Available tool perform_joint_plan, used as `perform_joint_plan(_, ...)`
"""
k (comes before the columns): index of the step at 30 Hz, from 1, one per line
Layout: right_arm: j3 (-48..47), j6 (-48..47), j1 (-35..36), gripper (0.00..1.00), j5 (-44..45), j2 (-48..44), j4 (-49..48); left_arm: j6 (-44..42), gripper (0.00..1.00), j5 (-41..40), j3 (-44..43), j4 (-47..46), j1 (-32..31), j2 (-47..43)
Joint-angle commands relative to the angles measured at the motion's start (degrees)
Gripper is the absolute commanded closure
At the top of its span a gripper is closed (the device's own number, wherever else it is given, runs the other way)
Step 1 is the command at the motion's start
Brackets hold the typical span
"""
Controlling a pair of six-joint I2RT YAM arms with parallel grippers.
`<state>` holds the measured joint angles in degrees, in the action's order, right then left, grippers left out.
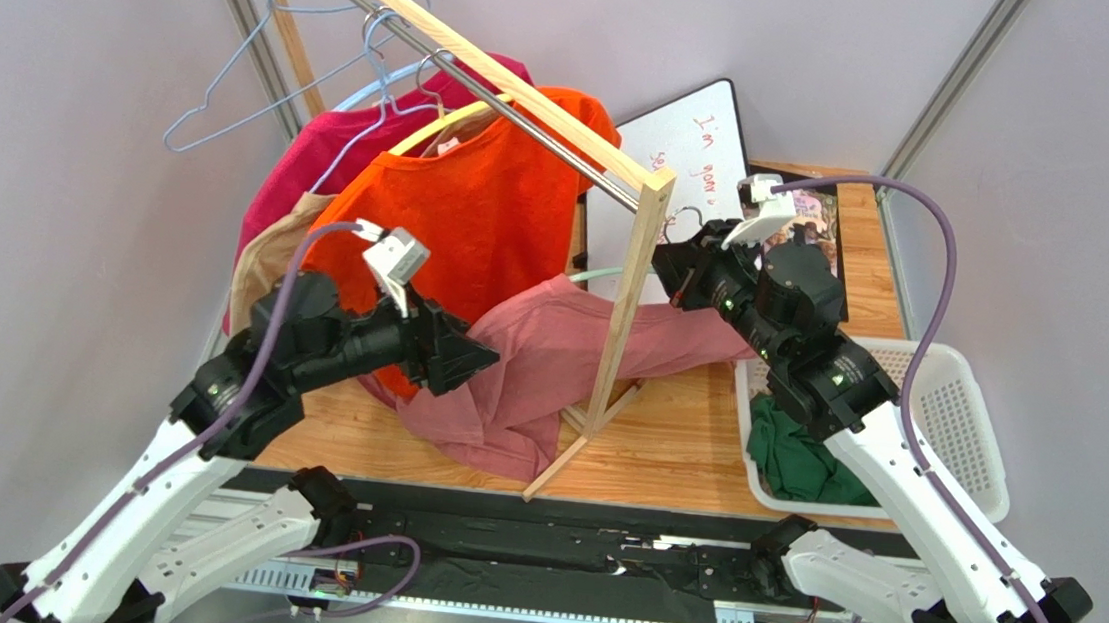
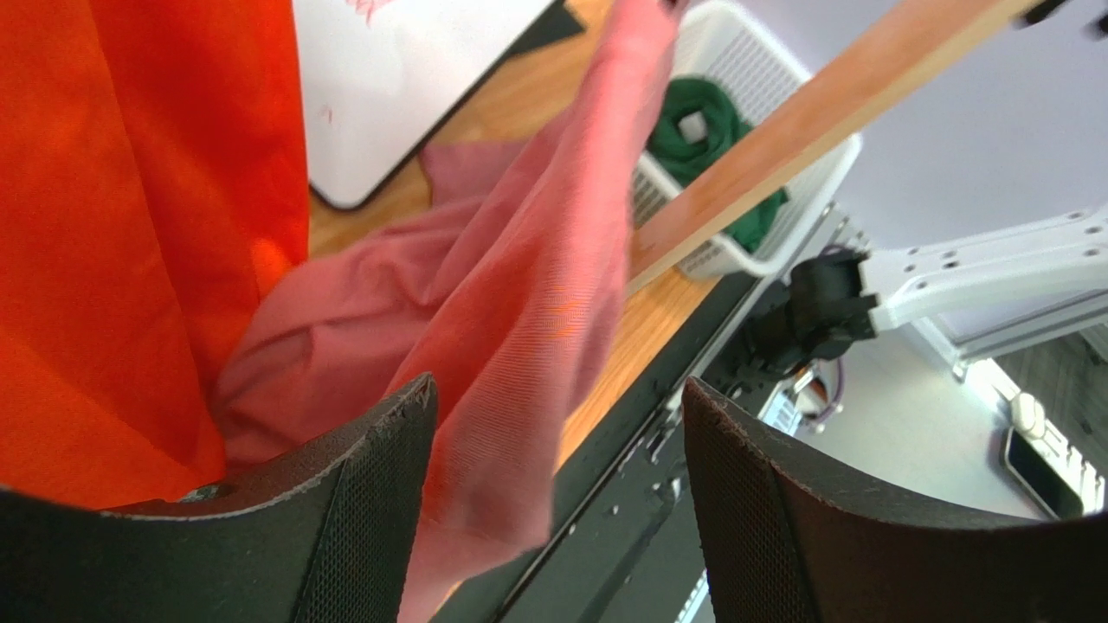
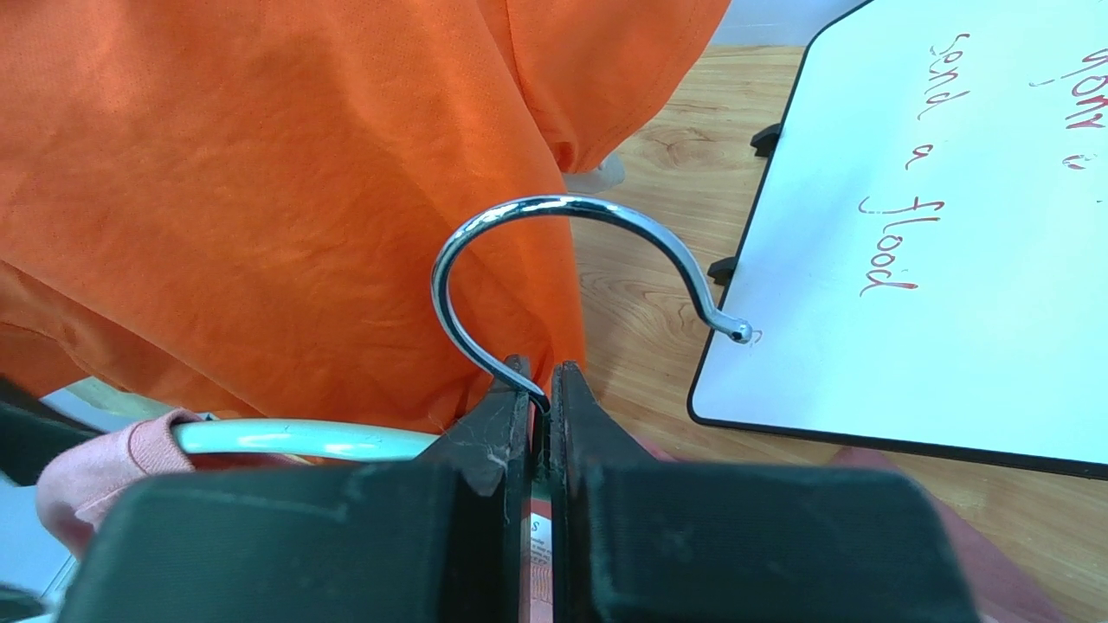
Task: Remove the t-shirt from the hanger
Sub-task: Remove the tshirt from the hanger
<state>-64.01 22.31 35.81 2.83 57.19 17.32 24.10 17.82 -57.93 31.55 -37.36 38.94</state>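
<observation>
Wooden post [image 1: 624,310] blocks the middle — bare table [image 1: 685,441] lies open between it and the basket [image 1: 966,416].

This is a robotics lab test cell. Plain grey partition walls [image 1: 64,133] on aluminium posts [image 1: 958,76] close in behind a wooden clothes rack [image 1: 625,295], which stands on a wood-topped counter [image 1: 685,444]. In front of the rack, a white left arm [image 1: 182,505] and right arm [image 1: 935,511] trailing purple cables are bolted to a black rail [image 1: 540,544]. Behind the rack leans a handwritten whiteboard [image 1: 697,136]. To its right sits a white basket [image 1: 960,407], and an orange shirt [image 1: 494,216] hangs from the rack.
</observation>
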Motion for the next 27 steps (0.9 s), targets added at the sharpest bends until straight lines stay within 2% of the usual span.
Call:
perform_joint_plan(1, -1.4, 1.2, -0.4, 1.0, -0.3, -2.3, -3.3, 0.2, 0.27, -0.9, 2.8, -0.2, -0.2, 2.0)
perform_joint_plan(6, -1.7, 0.7, -0.4, 1.0, 0.9, -2.7, -2.7, 0.2, 0.46, 2.0, 2.8, -2.6, -0.2, 2.7)
perform_joint_plan(9, -1.9, 0.8, -0.3, 1.0, 1.8, -2.7, -2.7, -0.8, 0.8, 1.3, 1.4, -0.8, -0.2, 3.8)
perform_joint_plan(10, -1.9, 0.8, -0.4, 1.0, 2.2, -2.7, -2.7, -0.9, 1.0, 0.9, 0.6, 0.4, -0.2, 3.9)
perform_joint_plan(20, 0.6, 4.1, -0.5, 1.0, 14.3, -3.9, -1.2, 0.0, 1.0, -14.3, -2.1, 3.4, -0.1, -4.0)
perform_joint_plan(27, 2.7, 6.6, -1.7, 1.0, 19.9, -6.6, -0.7, -0.3, 1.0, -16.5, -1.7, 4.5, -0.1, -6.0)
